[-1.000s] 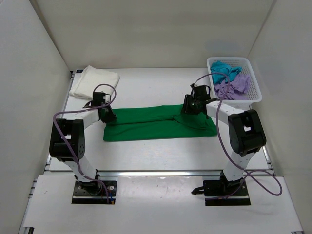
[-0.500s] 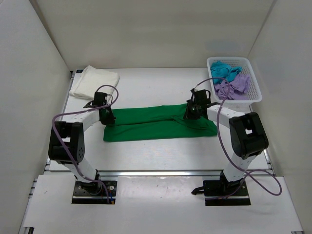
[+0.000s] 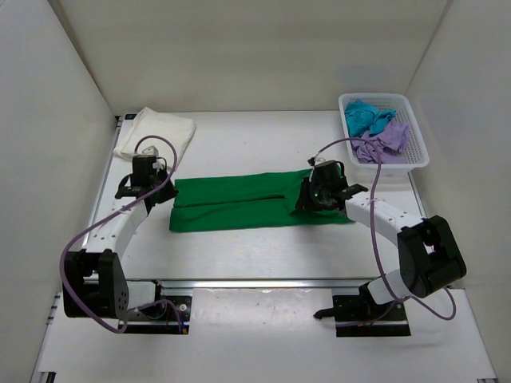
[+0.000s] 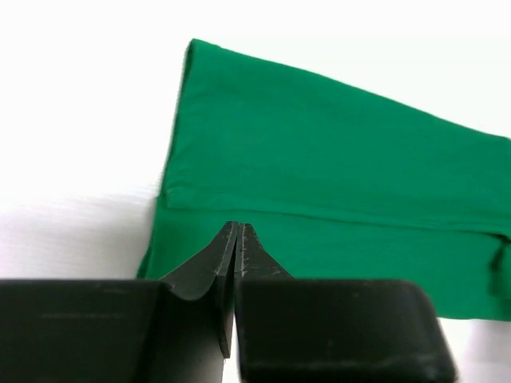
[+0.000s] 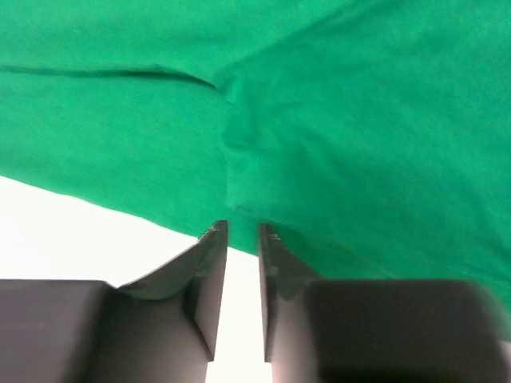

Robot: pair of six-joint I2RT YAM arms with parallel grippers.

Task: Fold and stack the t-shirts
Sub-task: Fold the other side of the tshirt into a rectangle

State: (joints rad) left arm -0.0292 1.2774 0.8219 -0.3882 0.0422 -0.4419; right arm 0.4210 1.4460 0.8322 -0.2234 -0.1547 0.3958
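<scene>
A: As the left gripper (image 4: 238, 233) hangs over the white counter (image 3: 239, 148), how do its jaws stand?
B: Pressed together, holding nothing, tips by the left end of the bright green cloth t-shirt (image 3: 239, 203), folded into a long band mid-counter.
A: The right gripper (image 5: 242, 233)?
B: A narrow slit, nothing in it, over that shirt's right part.
A: Beyond?
B: A folded cream-white cloth t-shirt (image 3: 156, 132) far left; a teal t-shirt (image 3: 367, 116) and lilac t-shirt (image 3: 383, 145) crumpled in the white plastic lattice basket (image 3: 421, 142).

Left gripper (image 4: 238, 229) pinched closed (right gripper (image 5: 242, 232) ajar).
</scene>
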